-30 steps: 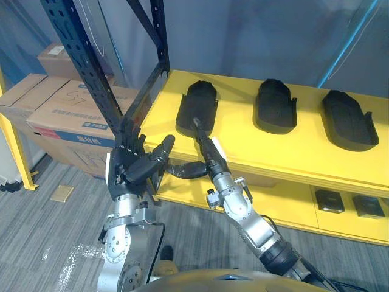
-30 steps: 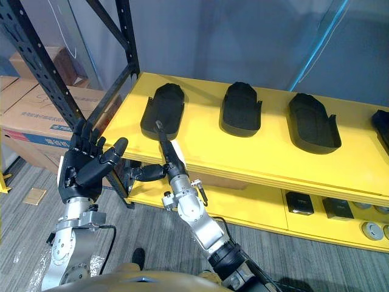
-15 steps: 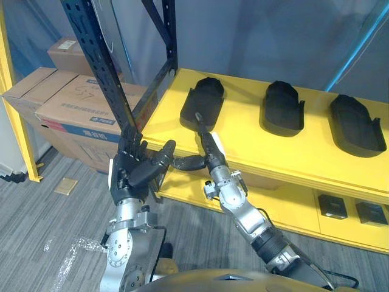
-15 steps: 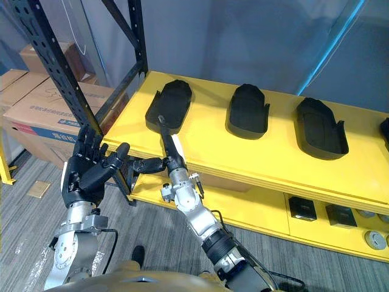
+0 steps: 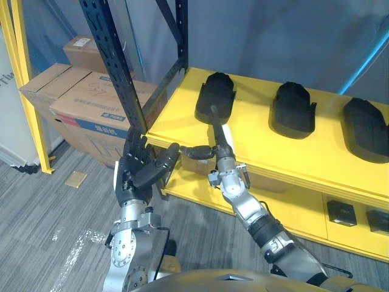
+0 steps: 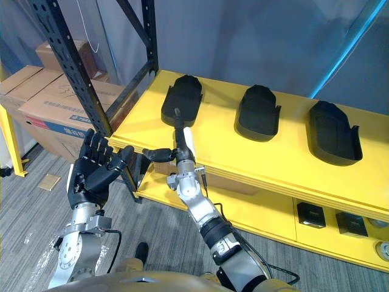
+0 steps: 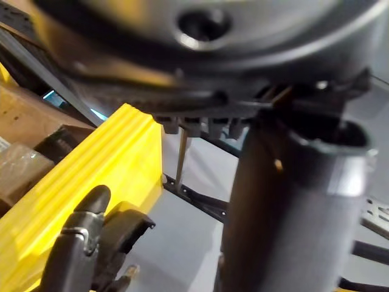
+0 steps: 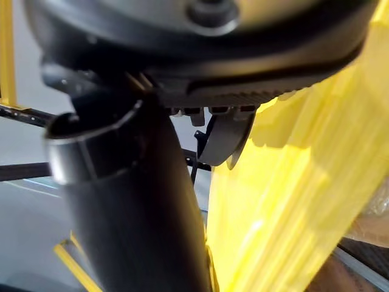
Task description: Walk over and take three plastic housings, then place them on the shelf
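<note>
Three plastic housings [image 5: 293,111] lie in a row on the yellow shelf [image 5: 261,149], apart from one another. My right hand [image 5: 222,149] lies over the shelf's front edge with fingers straight and thumb out to the side, holding nothing. Its fingertips [image 5: 214,112] reach the near end of the leftmost housing [image 5: 214,97]; contact cannot be told. My left hand [image 5: 135,176] is raised just below the shelf's front corner, fingers side by side, empty. Cardboard boxes [image 5: 85,100] stand behind the black rack upright [image 5: 112,61].
</note>
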